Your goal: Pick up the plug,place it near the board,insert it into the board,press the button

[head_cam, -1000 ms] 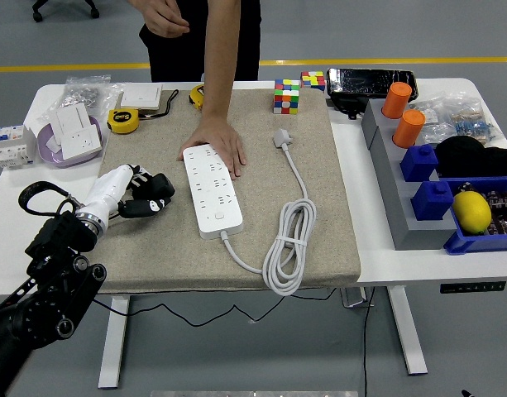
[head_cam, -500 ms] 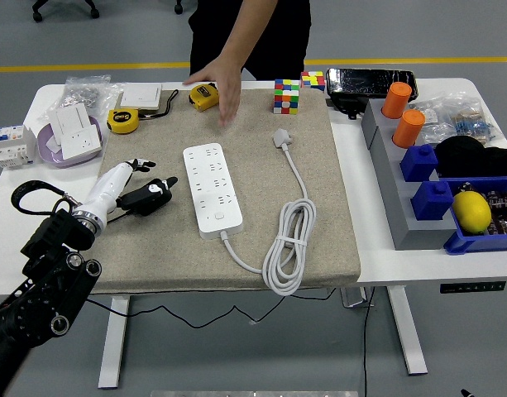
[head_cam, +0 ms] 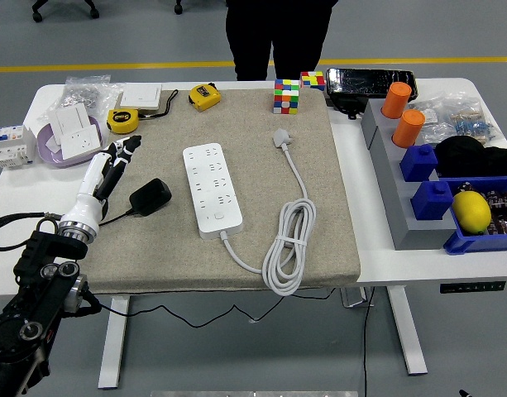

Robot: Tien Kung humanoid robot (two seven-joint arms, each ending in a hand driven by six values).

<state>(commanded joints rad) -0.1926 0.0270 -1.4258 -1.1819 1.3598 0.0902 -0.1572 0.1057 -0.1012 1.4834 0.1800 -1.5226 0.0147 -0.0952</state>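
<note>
The left hand (head_cam: pixel 112 163) is held out over the mat's (head_cam: pixel 154 256) left edge with fingers loosely spread and nothing grasped, while the black plug (head_cam: pixel 150 197) is left lying just beside it, apart from the white board (head_cam: pixel 211 187).

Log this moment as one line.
left hand: open, empty | black plug: on mat, left of power strip | right hand: unseen

Lighting is bright, even and diffuse, apparently from overhead. Shadows are soft and short, lying close under the power strip (head_cam: pixel 211 188) and coiled cable (head_cam: pixel 289 248). The white table (head_cam: pixel 377 207) shows no harsh glare. Focus is sharp throughout; no motion blur. Edge distortion is slight.
</note>
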